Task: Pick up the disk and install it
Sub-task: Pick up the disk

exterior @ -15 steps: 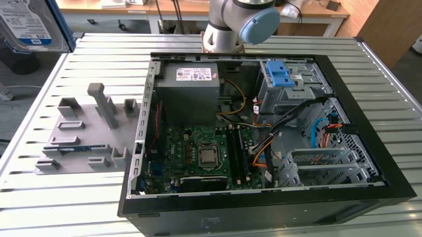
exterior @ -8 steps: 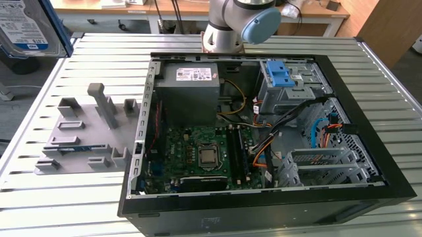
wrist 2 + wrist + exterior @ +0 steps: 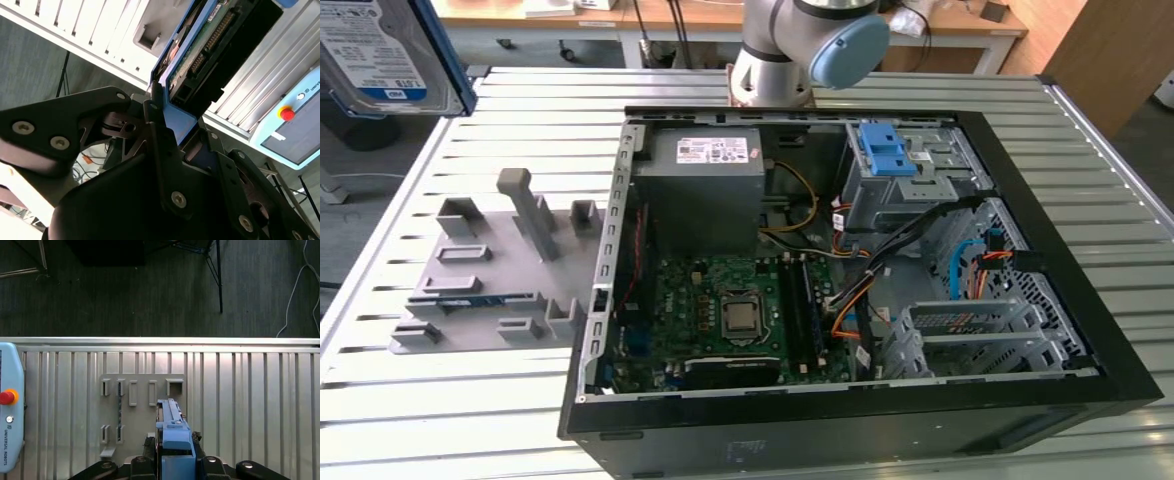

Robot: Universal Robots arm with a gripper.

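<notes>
The disk [image 3: 376, 52] hangs high at the exterior view's far left, above the table edge, its white-and-blue label facing the camera and a blue carrier frame along its side. In the second wrist view the disk [image 3: 212, 42] shows its circuit board and connector side, and my gripper [image 3: 180, 131] is shut on the blue carrier. In the first wrist view the disk [image 3: 172, 426] is edge-on between the black fingers [image 3: 148, 444] of the gripper [image 3: 175, 446], above the grey holder rack [image 3: 135, 405]. The open computer case [image 3: 1067, 330] lies to the exterior view's right.
Inside the case are a grey power-supply box [image 3: 707, 180], a motherboard [image 3: 720, 310], loose cables, and a metal drive cage with a blue latch [image 3: 887, 150]. The grey rack [image 3: 494, 270] sits on the slatted table. The arm's base [image 3: 801, 45] stands behind the case. A teach pendant [image 3: 10, 410] lies nearby.
</notes>
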